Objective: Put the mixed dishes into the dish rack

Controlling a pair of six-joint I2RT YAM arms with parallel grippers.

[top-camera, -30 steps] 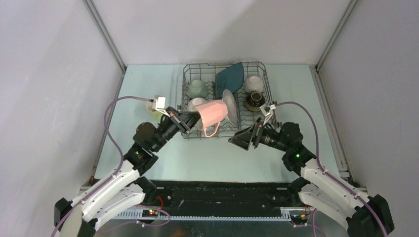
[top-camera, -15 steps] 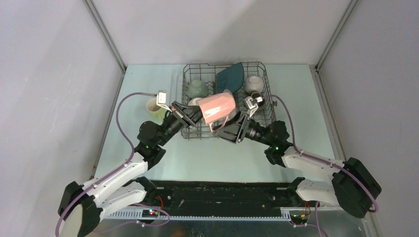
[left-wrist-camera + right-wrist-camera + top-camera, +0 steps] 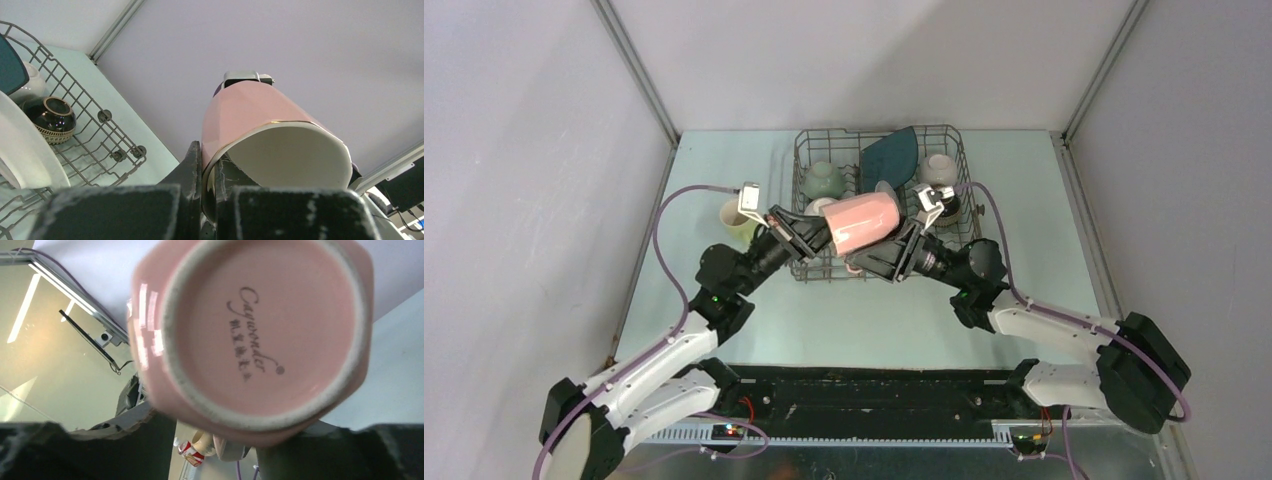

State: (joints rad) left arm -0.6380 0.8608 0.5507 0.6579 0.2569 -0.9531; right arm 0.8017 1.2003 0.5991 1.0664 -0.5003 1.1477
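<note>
My left gripper (image 3: 817, 236) is shut on the rim of the pink mug (image 3: 864, 220) and holds it on its side in the air over the front of the dish rack (image 3: 954, 235). In the left wrist view one finger (image 3: 192, 165) is outside the mug (image 3: 260, 130) and the other is inside. My right gripper (image 3: 892, 255) is open right at the mug's base (image 3: 255, 325), one finger on each side of the handle. The rack holds a pale green bowl (image 3: 822, 180), a teal plate (image 3: 889, 155), white bowls (image 3: 939, 167), a brown bowl (image 3: 52, 117) and a white plate (image 3: 25, 160).
A pale yellow-green mug (image 3: 734, 222) stands on the table left of the rack, close behind my left arm. Grey walls close in the table on the left, the back and the right.
My left gripper has raised the pink mug and turned it more onto its side. My right gripper has swung left from beside the rack's front right corner up to the mug's base.
</note>
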